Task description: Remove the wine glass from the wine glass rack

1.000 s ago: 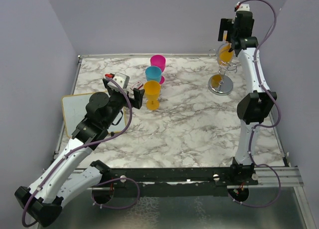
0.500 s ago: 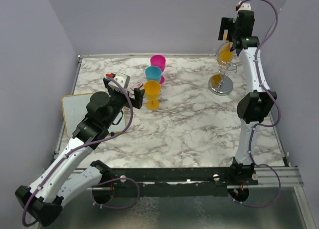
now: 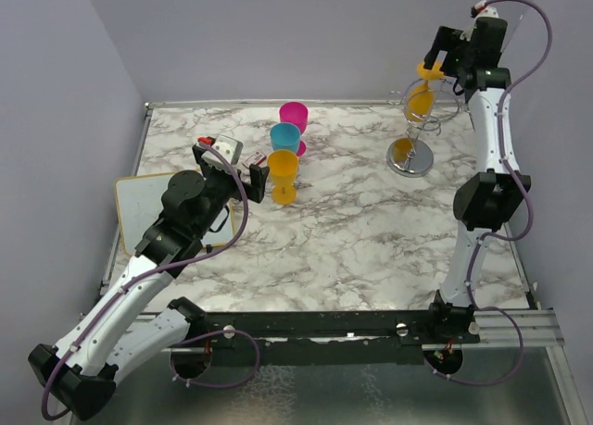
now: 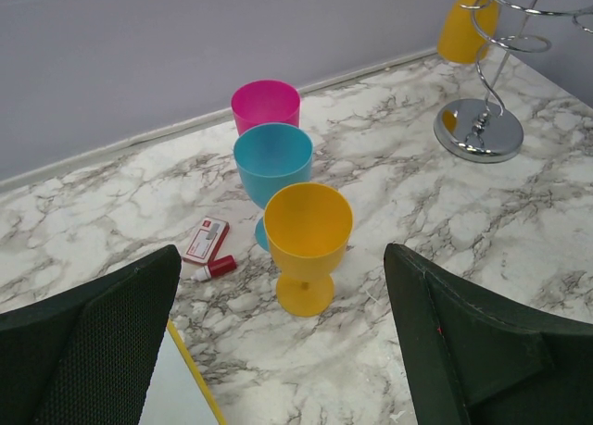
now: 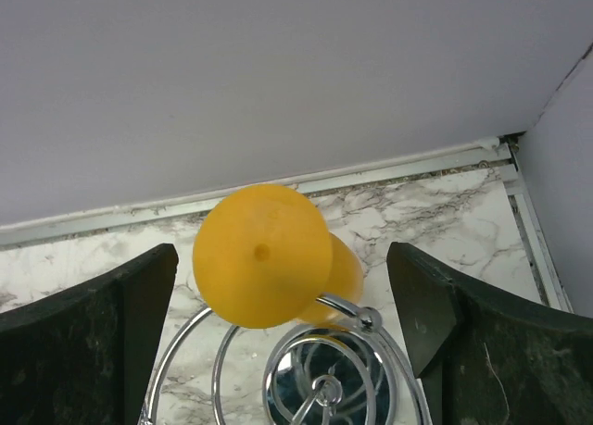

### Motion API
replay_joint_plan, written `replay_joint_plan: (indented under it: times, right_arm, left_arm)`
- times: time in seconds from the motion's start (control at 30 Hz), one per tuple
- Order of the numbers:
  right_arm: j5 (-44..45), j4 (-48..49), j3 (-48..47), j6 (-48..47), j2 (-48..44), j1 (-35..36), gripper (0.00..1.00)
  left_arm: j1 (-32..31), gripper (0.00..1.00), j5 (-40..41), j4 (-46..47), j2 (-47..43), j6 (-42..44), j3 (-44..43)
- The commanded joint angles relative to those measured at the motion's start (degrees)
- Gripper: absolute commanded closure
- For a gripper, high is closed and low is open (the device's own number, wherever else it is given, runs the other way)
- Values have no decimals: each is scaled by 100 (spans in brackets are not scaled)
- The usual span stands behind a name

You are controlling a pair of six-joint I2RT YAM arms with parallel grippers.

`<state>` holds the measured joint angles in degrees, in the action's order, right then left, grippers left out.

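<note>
Wine glass [image 5: 262, 256], orange, hangs upside down on wine glass rack [image 3: 412, 158], far right of table [image 3: 352, 231], foot uppermost. Right gripper [image 3: 445, 55] spread wide just above foot, grasping nothing. Left gripper [image 3: 254, 181] released, empty, facing orange goblet [image 4: 307, 244].

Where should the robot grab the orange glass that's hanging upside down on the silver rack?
Probably by the round foot of the glass, coming straight down from above. The glass hangs upside down, so its foot sits on top, above the wire loops of the rack, while the bowl hangs below them. The open right gripper hovers over it, one finger on each side.
</note>
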<state>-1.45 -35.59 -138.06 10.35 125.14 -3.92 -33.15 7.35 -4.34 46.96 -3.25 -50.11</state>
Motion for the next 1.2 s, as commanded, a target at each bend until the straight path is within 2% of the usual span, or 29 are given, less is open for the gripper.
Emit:
replay_joint_plan:
  times: [0.0, 0.3, 0.5, 0.63, 0.93, 1.17]
  right_arm:
    - [-781, 143, 116, 551, -404, -282, 5]
    - [-1545, 491, 203, 1730, -170, -670, 29]
    - [-1809, 877, 195, 2180, 27, -776, 38]
    - [-1877, 753, -184, 2206, 350, -785, 41]
    - [-1765, 897, 5, 2161, 402, -803, 44]
    - [-1849, 879, -31, 2156, 524, -812, 52]
  left_arm:
    - [-25, 6, 56, 141, -14, 17, 45]
    - [-34, 6, 32, 153, 7, -1, 54]
    - [-34, 5, 30, 153, 29, 16, 54]
    - [-34, 5, 56, 148, 28, 11, 62]
    - [-34, 5, 56, 136, 45, 17, 62]
    - [-34, 6, 67, 141, 38, 23, 61]
